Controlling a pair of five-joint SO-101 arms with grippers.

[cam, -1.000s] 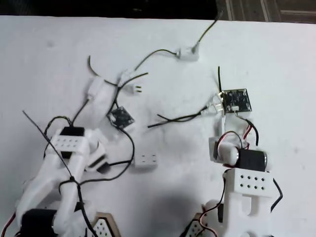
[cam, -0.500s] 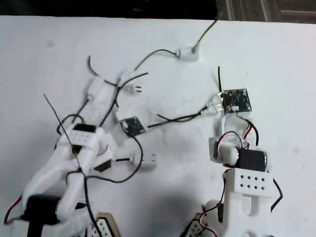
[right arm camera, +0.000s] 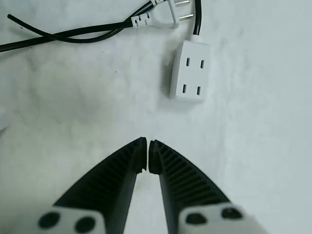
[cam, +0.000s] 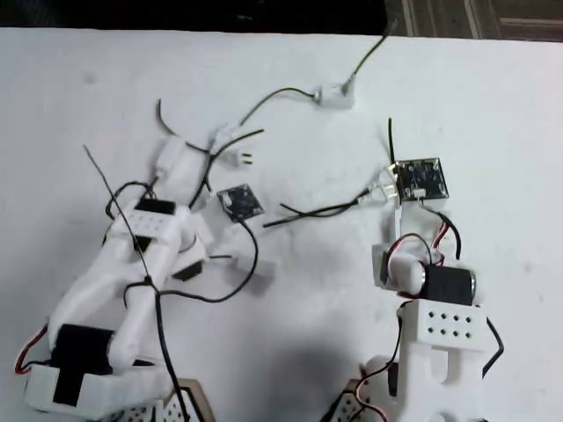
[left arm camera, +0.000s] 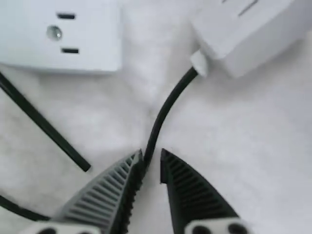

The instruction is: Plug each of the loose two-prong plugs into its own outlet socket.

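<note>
Presently, a two-prong plug [right arm camera: 153,18] lies unplugged on the table, seen in the right wrist view with both prongs bare and its dark cord trailing away across the surface. Just beside it sits a four-slot socket block [right arm camera: 189,70], white, face up, its slots unoccupied, its own cord leaving from the end nearest the plug. The right gripper [right arm camera: 147,146] hangs short of that block, apart from it. Its jaws all but touch at the tips and hold nothing.

The left wrist view shows a flat outlet [left arm camera: 63,34] lying face up with two slots and a round screw, unoccupied. Near it is a white corded block [left arm camera: 243,34], from which a black cord [left arm camera: 165,112] runs straight into the left gripper [left arm camera: 151,157]. The jaws there are slightly open, not clamped on that cord, which lies against one finger [left arm camera: 124,180]. A loose cord end [left arm camera: 48,131] crosses the table alongside.

From the high view, a second plug [cam: 236,158] rests with its prongs exposed, left of the table's middle, between the left arm [cam: 132,264] and a far white block [cam: 334,95] whose cord runs toward the far edge. Whether this is the plug noted above cannot be told. The right arm [cam: 435,325] stands at the near right side, well apart from the left arm. All items lie on the white table [cam: 493,105].
</note>
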